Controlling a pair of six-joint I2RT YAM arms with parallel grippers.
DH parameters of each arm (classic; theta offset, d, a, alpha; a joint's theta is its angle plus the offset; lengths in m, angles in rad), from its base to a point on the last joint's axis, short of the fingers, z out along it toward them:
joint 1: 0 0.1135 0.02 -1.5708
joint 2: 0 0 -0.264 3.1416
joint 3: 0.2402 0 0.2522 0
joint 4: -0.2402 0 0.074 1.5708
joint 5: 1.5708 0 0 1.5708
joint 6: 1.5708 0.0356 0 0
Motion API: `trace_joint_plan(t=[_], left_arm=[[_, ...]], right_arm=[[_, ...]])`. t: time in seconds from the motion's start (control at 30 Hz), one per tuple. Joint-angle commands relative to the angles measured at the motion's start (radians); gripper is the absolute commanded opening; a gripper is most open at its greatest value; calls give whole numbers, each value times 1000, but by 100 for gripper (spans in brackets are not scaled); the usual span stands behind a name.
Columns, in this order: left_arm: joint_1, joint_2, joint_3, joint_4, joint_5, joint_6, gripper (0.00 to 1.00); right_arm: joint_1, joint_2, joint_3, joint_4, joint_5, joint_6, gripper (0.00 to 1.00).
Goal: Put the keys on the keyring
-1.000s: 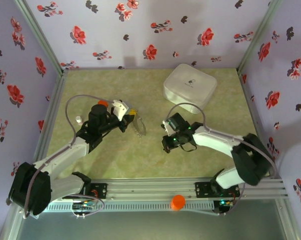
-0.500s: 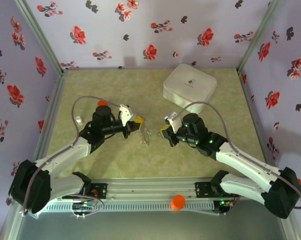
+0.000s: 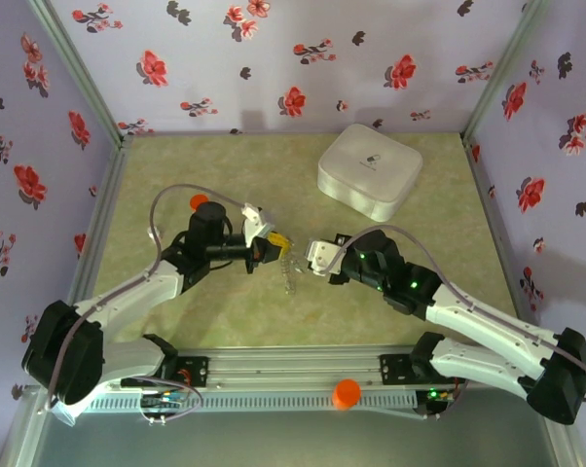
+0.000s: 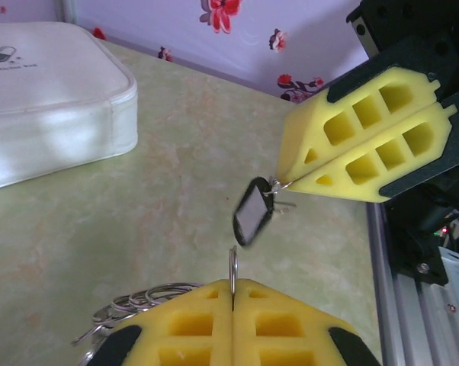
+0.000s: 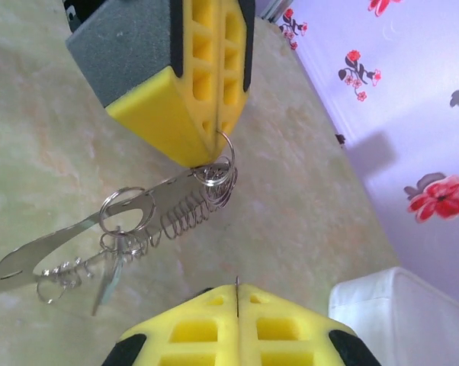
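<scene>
The keyring is a cluster of thin silver split rings with a stretched wire coil and a long flat metal strip trailing from it. Its top ring is pinched in the tips of the left gripper, and the rest hangs slack, slanting down and to the near side, around the middle of the table. A slim silver piece dangles among the lower rings; whether it is a key cannot be told. The black-headed key hangs just right of the keyring, apart from it, tilted, its small metal end nipped by the right gripper.
</scene>
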Motion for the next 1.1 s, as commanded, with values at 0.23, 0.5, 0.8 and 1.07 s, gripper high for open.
trace_joint_plan(t=[0.23, 0.5, 0.8, 1.07], left_arm=[[-16, 56, 64, -54, 63, -17, 0], [-33, 63, 64, -63, 48, 2, 0], [-37, 63, 67, -75, 30, 15, 0], [-40, 66, 69, -64, 30, 3, 0]], right_arm=[[8, 43, 71, 5, -51, -47, 0], [25, 84, 83, 4, -32, -42, 0], [37, 108, 91, 12, -21, -26, 0], [47, 116, 92, 4, -9, -32, 0]])
